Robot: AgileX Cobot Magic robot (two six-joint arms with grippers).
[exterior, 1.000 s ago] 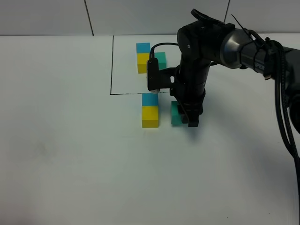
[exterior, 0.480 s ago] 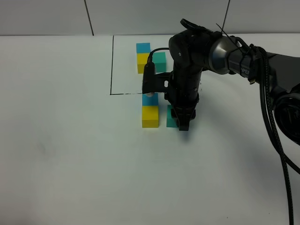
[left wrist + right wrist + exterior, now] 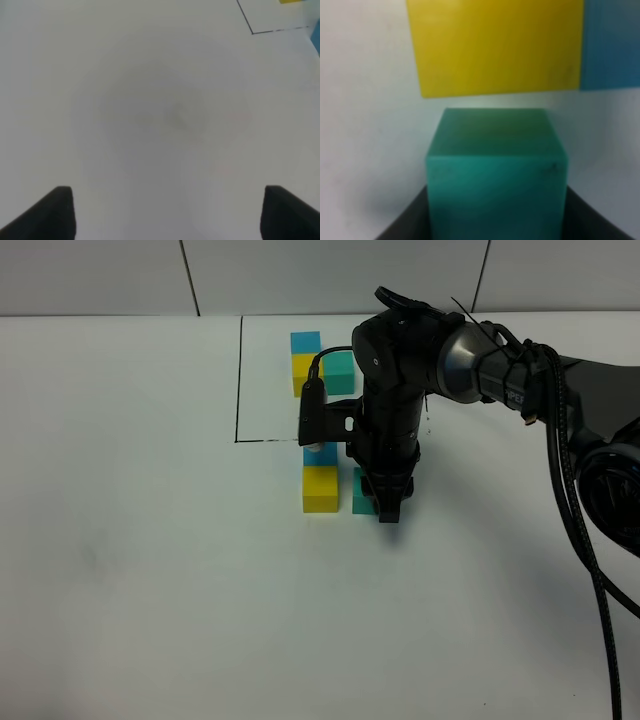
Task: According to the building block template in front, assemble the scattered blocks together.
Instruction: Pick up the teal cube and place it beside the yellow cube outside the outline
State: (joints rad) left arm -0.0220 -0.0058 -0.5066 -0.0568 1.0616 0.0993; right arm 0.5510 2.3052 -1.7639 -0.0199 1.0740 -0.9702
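Note:
The building block template [image 3: 240, 380] is a black-line frame at the back holding a joined blue, yellow and teal-green trio [image 3: 306, 372]. In front of it the sky-blue cube [image 3: 318, 455] and yellow cube [image 3: 320, 489] sit joined in a line. My right gripper [image 3: 386, 504] is shut on the teal-green cube [image 3: 362, 497] and holds it at table level just right of the yellow cube. The right wrist view shows the teal-green cube [image 3: 497, 170] between the dark fingers [image 3: 400, 227], a narrow gap from the yellow cube [image 3: 495, 47], with the blue cube [image 3: 612, 45] beside it. My left gripper [image 3: 170, 220] is open over bare table.
The white table [image 3: 150, 570] spreads to the left and front. The right arm [image 3: 500, 355] and its cables reach in from the right edge. In the left wrist view a corner of the frame line [image 3: 252, 32] shows.
My right gripper has slid the teal-green cube leftward, closing most of the gap to the yellow cube. The blue and yellow cubes have not moved.

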